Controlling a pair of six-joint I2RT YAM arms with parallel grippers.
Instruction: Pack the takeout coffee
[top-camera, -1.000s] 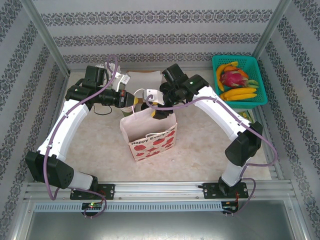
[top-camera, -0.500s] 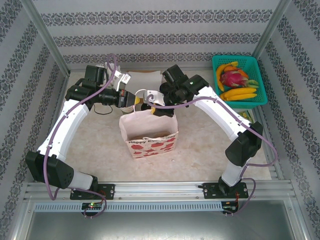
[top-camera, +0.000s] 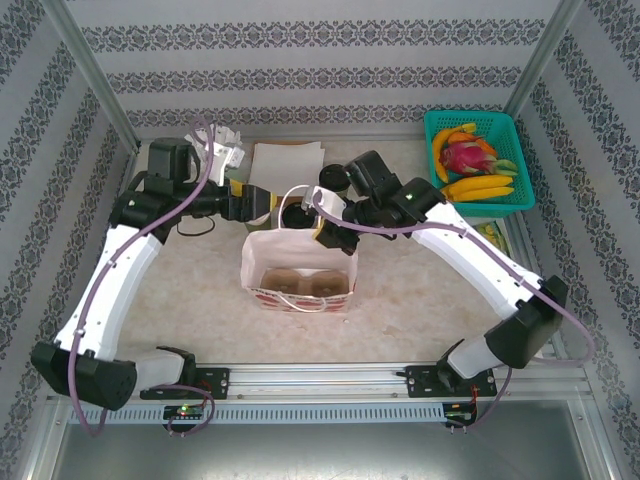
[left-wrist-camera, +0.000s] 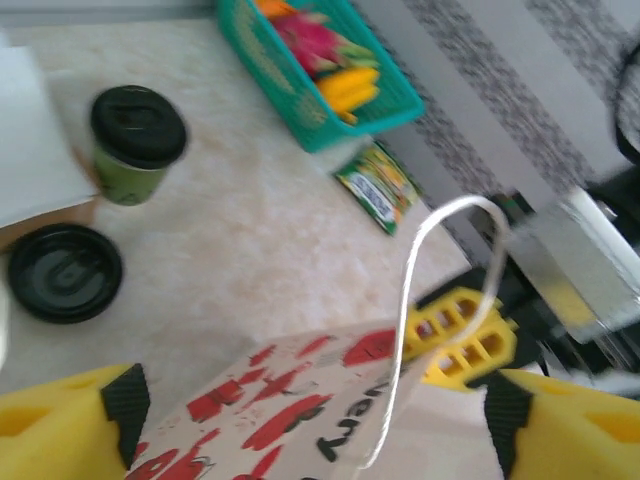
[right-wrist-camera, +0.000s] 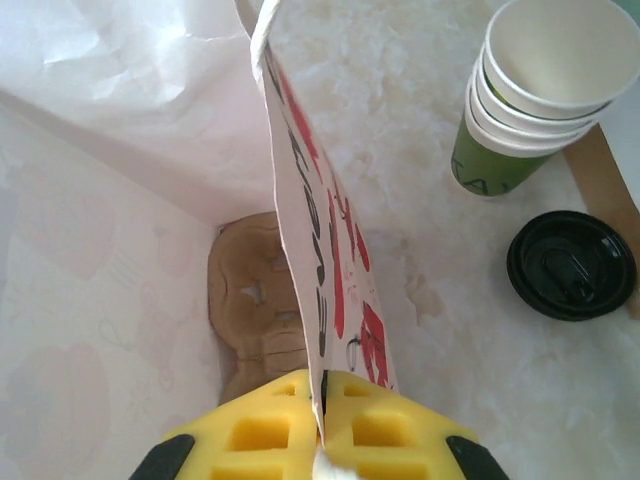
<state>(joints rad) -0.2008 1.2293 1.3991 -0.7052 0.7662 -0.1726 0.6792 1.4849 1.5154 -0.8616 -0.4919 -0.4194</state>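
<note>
Two changes: the left gripper (left-wrist-camera: 310, 420) has sprung wide open and empty, letting go of the bag (top-camera: 300, 298), while the right gripper (right-wrist-camera: 322, 400) has pinched shut on its rim, holding it agape for the coffee (left-wrist-camera: 138, 140), which stands unpacked on the table (left-wrist-camera: 260, 230) behind.

We have one fixed view high above and behind the robot, tilted down so that the whole table (top-camera: 200, 300) lies far below us, with the paper bag (top-camera: 300, 299) near its middle. Our left wrist view sits close over the bag's rim and faces slantwise across the tabletop toward the teal basket (left-wrist-camera: 290, 95), past a loose black lid (left-wrist-camera: 65, 272). Our right wrist view looks almost straight down along the bag's wall, very near, half into the bag and half onto the table beside it. All three views share the bag, and both wrist views share that lid.
</note>
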